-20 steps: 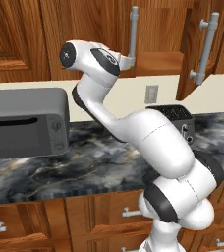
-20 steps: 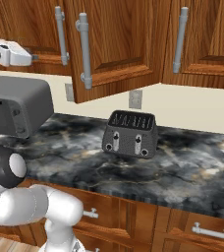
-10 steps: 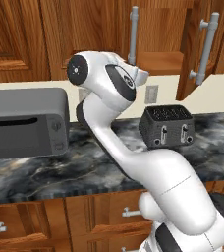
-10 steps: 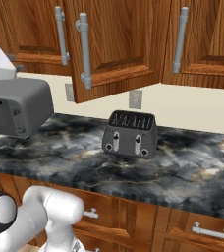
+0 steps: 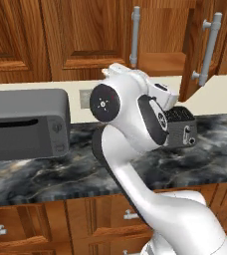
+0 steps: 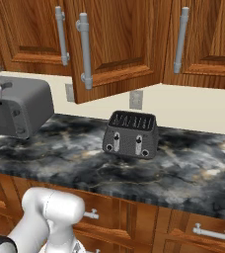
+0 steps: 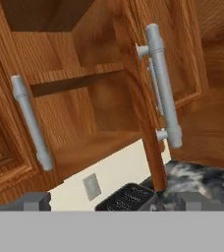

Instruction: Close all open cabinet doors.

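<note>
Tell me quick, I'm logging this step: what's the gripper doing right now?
Gripper: open, holding nothing, its tips wide apart, pointed up at the open cabinet door.

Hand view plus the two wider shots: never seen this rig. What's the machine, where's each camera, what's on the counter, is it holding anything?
All of it is a rendered kitchen. The machine is a white robot arm on a base that can drive. The two wide pictures come from cameras on that base, behind the arm to its left and right. The third camera sits on the hand, looking along its fingers. On the dark marble counter stand a black toaster and a grey box-shaped appliance. Above them one wooden cabinet door hangs ajar; the hand camera looks up at its bar handle and the shelf behind. The hand holds nothing, its fingertips apart.
</note>
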